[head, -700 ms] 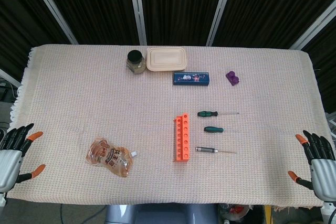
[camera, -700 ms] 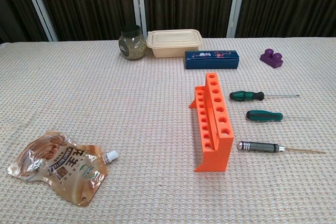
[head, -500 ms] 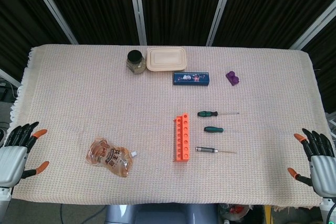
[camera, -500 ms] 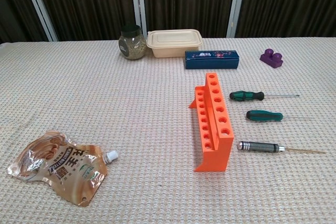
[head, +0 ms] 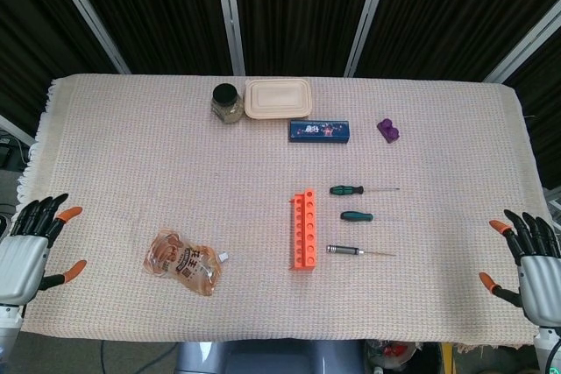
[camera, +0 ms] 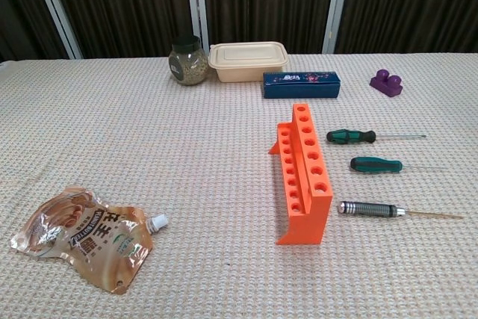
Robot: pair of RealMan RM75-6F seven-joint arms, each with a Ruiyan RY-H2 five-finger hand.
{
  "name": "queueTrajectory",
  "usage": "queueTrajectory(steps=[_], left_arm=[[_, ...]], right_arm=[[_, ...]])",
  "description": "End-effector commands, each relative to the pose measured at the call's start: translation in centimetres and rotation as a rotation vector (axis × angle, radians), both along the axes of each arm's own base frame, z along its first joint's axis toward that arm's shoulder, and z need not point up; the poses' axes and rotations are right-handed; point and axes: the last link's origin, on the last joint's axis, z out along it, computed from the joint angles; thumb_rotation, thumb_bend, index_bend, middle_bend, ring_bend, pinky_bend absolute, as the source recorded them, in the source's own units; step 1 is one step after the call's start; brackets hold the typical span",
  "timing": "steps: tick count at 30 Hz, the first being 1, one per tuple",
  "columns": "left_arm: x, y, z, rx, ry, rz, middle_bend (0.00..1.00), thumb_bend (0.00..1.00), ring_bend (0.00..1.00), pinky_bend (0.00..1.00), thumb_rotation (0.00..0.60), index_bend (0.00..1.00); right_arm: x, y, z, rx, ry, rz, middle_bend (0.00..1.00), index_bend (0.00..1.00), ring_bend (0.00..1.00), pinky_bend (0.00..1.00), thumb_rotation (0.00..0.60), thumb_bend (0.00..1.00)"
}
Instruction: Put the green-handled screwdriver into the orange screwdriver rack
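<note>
Screwdrivers lying untouched beside the orange rack, both our hands spread and empty at the table's near corners

Our left hand [head: 26,247] and right hand [head: 530,260] hold nothing, fingers apart, well away from the work. Right of the orange screwdriver rack [head: 303,229] lie three drivers: a green-and-black-handled screwdriver [head: 348,189] farthest from us, an all-green-handled screwdriver [head: 356,216] in the middle, a metal-handled driver [head: 344,250] nearest. We judge the all-green one our target. Reaching with the right hand, we should pinch its handle, tilt the thin shaft downward, then lower it straight into one of the rack's top holes without nudging the neighbours
</note>
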Motion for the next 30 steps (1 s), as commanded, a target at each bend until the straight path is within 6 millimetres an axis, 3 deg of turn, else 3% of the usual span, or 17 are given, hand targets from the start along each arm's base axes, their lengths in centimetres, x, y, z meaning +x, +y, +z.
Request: queueTrajectory(steps=[1, 6, 16, 25, 30], left_arm=[[0.0, 0.0, 0.3, 0.004, -0.001, -0.009, 0.04, 0.19, 0.00, 0.00, 0.600, 0.19], [-0.1, 0.2, 0.8, 0.013, -0.001, -0.016, 0.04, 0.19, 0.00, 0.00, 0.600, 0.19], [0.1, 1.0, 1.3, 0.006, 0.007, -0.035, 0.04, 0.19, 0.00, 0.00, 0.600, 0.19], [0.9, 2.1, 1.6, -0.008, 0.040, -0.065, 0.04, 0.19, 0.00, 0.00, 0.600, 0.20], [1.3, 2.8, 1.9, 0.000, 0.043, -0.082, 0.04, 0.19, 0.00, 0.00, 0.600, 0.20]], right_arm=[[0.7, -0.4, -0.3, 0.013, 0.007, 0.029, 0.10, 0.23, 0.00, 0.00, 0.600, 0.14], [2.1, -1.5, -1.3, 0.045, 0.004, 0.079, 0.11, 0.28, 0.00, 0.00, 0.600, 0.18], [5.9, -5.7, -4.4, 0.146, 0.010, 0.150, 0.13, 0.34, 0.00, 0.00, 0.600, 0.21], [9.2, -9.8, -8.4, 0.264, 0.080, 0.164, 0.13, 0.35, 0.00, 0.00, 0.600, 0.24], [9.8, -11.9, -10.5, 0.282, 0.143, 0.138, 0.13, 0.35, 0.00, 0.00, 0.600, 0.26]])
